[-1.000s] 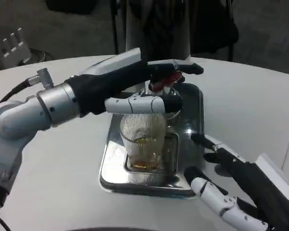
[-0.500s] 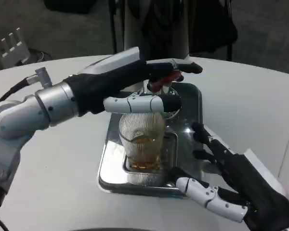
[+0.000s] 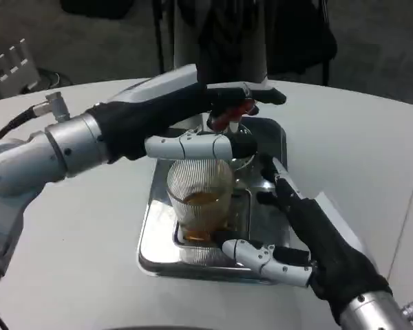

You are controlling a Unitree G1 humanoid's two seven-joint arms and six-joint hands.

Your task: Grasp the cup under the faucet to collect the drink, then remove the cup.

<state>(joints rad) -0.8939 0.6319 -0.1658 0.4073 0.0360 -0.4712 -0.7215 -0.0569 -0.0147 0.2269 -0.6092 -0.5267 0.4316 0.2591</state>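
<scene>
Cup [image 3: 200, 199], ribbed clear glass with amber drink in its lower part, stands upright on the metal tray [image 3: 151, 234] on the white tabletop [image 3: 76, 261], directly below the faucet [image 3: 227, 117] with its red lever. We note the left hand [image 3: 193, 124] above the cup, fingers stretched over the red lever, thumb lying across just over the rim; it grips nothing we can see. Right hand [image 3: 296, 234] sits just beside the cup on its right, fingers spread, thumb near the base; we cannot tell whether it touches the glass.
</scene>
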